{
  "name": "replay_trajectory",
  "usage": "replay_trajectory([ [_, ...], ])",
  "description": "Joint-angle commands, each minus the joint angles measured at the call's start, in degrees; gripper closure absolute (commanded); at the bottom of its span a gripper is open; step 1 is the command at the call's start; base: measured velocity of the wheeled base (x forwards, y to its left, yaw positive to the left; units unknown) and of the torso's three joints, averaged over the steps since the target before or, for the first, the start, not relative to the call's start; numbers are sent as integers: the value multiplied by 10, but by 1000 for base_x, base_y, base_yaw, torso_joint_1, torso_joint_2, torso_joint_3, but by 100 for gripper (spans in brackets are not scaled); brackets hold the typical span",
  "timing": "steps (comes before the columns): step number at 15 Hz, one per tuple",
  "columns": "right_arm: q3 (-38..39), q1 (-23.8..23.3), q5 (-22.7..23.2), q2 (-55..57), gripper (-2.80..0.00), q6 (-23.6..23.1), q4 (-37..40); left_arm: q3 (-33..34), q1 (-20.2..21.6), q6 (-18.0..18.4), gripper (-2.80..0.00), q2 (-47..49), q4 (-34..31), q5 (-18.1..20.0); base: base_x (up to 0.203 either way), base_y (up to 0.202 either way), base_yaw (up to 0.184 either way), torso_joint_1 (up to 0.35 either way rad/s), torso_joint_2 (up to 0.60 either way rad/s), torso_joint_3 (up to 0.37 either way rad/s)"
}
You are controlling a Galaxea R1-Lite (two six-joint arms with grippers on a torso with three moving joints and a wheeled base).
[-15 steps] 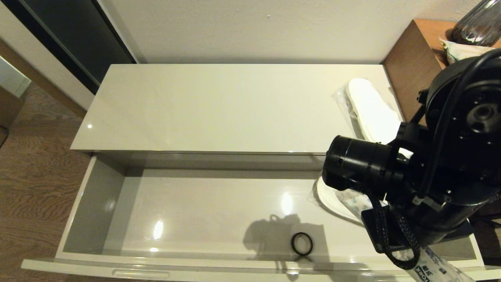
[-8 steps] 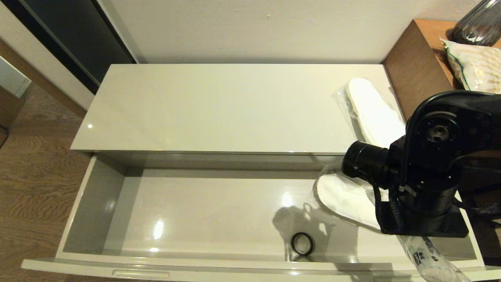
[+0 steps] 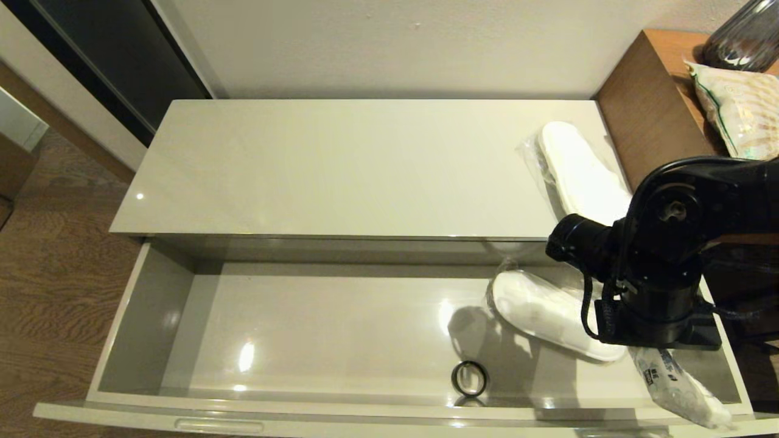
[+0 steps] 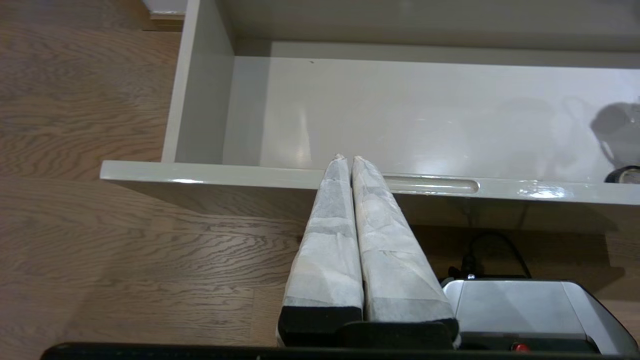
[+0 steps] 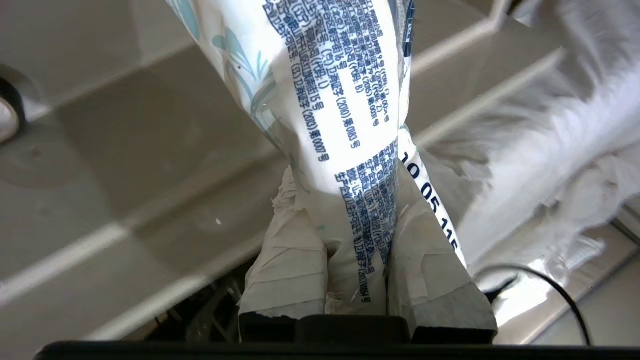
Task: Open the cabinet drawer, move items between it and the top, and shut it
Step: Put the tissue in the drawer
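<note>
Two slippers (image 3: 581,173), one packet (image 3: 678,389) — one ring (image 3: 469,378)

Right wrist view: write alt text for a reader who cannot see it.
The right gripper, its fingers wrapped in white tape, is clamped on a soft white plastic packet printed with small dark blue text, held over the open drawer. Slippers in clear plastic lie beside it, and part of a black ring shows at the frame's edge.

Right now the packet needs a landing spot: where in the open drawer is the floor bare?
Bare floor runs from the drawer's left wall to the black ring. The right end is crowded: wrapped slipper, and the right gripper holding the packet there.
</note>
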State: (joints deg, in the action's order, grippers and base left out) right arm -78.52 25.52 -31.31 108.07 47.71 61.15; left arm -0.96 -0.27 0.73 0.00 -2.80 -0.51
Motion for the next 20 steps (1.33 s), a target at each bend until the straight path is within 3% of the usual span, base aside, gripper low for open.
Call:
replay_trajectory([
  [1,30,-7,-2,18,0,-19,-62,0,0,0,0,1,0,0,0,0,0,0,0,0],
  [4,35,-8,-4,36,0,-59,-138,0,0,1,0,1,0,0,0,0,0,0,0,0],
  [7,52,-7,-36,46,0,-103,-204,0,0,1,0,1,0,0,0,0,0,0,0,0],
  [13,196,-7,-60,82,0,-159,-437,0,0,0,0,1,0,0,0,0,0,0,0,0],
  [15,201,-11,-71,115,0,-170,-483,0,0,0,0,1,0,0,0,0,0,0,0,0],
  [20,192,-51,-103,186,0,-258,-631,0,0,0,0,1,0,0,0,0,0,0,0,0],
])
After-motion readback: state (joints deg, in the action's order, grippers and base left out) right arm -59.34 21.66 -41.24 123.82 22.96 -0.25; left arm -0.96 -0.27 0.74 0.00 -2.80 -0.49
